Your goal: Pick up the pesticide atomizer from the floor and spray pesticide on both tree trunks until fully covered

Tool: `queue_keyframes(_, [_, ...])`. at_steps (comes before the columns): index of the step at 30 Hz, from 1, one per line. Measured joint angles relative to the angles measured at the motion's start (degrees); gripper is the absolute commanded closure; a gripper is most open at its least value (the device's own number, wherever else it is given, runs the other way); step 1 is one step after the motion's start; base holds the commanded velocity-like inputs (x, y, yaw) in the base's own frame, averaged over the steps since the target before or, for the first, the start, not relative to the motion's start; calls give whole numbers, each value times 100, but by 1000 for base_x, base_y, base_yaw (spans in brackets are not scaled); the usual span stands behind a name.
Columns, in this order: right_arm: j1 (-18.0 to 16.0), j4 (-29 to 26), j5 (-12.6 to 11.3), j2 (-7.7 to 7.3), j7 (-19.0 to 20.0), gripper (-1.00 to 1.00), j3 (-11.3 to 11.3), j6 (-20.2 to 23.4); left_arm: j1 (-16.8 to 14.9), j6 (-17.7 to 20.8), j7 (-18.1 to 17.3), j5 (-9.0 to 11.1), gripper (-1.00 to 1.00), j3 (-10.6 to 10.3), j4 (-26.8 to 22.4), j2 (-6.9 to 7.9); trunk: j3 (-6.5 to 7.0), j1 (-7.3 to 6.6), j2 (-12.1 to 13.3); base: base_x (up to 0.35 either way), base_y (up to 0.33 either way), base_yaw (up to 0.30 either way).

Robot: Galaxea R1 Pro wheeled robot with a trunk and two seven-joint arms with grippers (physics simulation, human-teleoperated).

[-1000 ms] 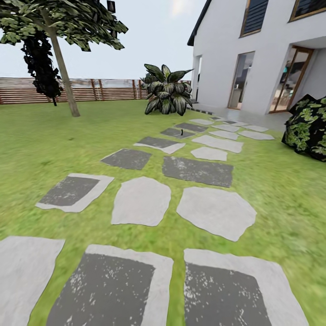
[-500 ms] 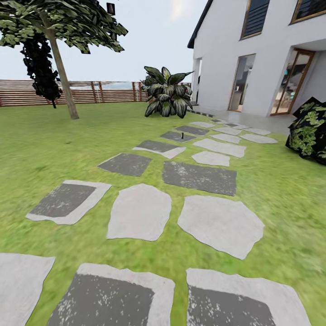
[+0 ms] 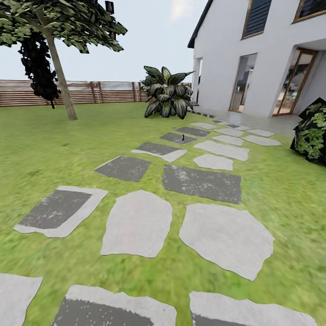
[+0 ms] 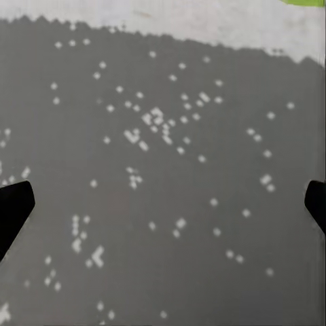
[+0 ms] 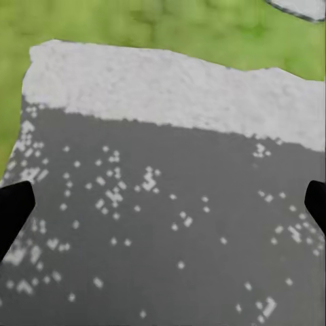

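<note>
A tree with a slim grey-tan trunk (image 3: 62, 81) and a dark leafy crown (image 3: 63, 20) stands on the grass lawn (image 3: 54, 140) at the far left, near the fence. Far ahead a small dark upright thing (image 3: 183, 134) sits by the paving slabs; it is too small to identify. My left gripper (image 4: 163, 207) hangs open above a dark grey speckled slab (image 4: 163, 149), with its black fingertips (image 4: 13, 210) at the frame's edges. My right gripper (image 5: 163, 207) is open too, above a slab (image 5: 170, 224) whose pale rim meets grass (image 5: 156, 27). Neither holds anything.
A path of grey stone slabs (image 3: 201, 181) runs ahead toward a white house (image 3: 253, 54) with glass doors. A broad-leaved plant (image 3: 166, 95) stands at the path's far end and a dark bush (image 3: 312, 133) at the right. A reddish slatted fence (image 3: 104, 90) closes the back.
The whole head view has shifted: the camera has advanced along the path, so the slabs sit lower and nearer and the bush has slid right.
</note>
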Motion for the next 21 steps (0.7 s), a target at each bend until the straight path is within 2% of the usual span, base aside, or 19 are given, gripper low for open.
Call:
queue_keyframes(8, [0,-8,-8,0,-8,-100,-23,0,0,-1,0,0,-100,0,0,1,0,0,0,339,0,-16])
queue_keyframes(15, [1,-10,-8,0,-8,-100,-30,0,-1,0,0,0,-100,0,2,1,0,0,0,339,0,-225])
queue_keyframes(21, [0,-9,-8,0,-8,-100,-16,0,0,-3,0,0,-100,0,0,2,0,0,0,339,0,-41])
